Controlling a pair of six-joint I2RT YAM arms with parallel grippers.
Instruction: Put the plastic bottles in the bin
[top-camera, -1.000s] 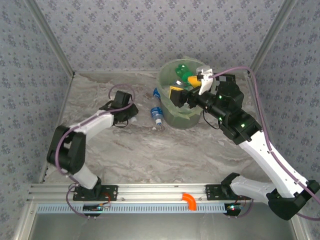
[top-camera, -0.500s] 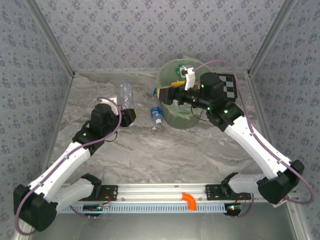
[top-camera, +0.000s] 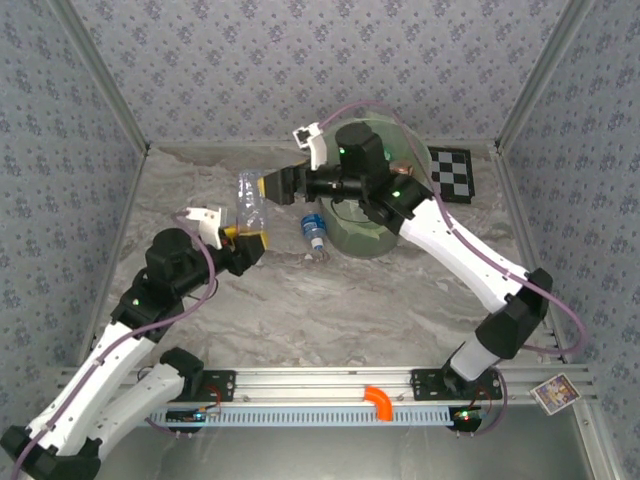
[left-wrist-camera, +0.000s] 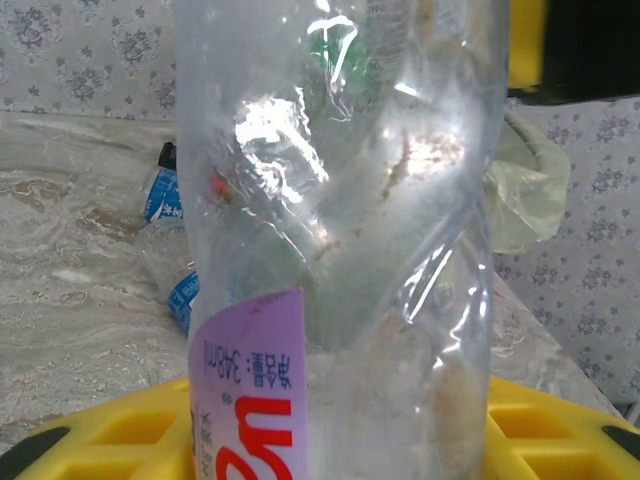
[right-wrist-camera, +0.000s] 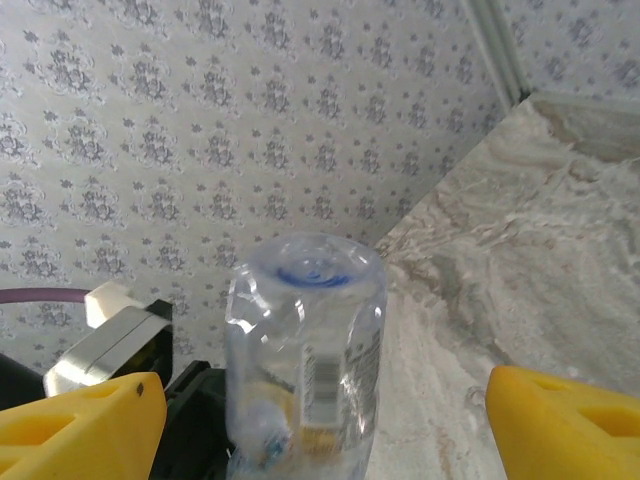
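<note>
Left claw (top-camera: 245, 238) is clamped on the clear bottle's (top-camera: 248, 195) lower end, upright at centre-left. Right claw (top-camera: 272, 185) gapes wide just beside its top, holding nothing. It should close squarely before the left releases, then swing to the bin (top-camera: 358, 236), right of centre.

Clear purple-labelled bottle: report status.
Left gripper shut on clear purple-labelled plastic bottle, upright. Right gripper open, facing its upper end. Right arm crosses over translucent pale-green bin.
</note>
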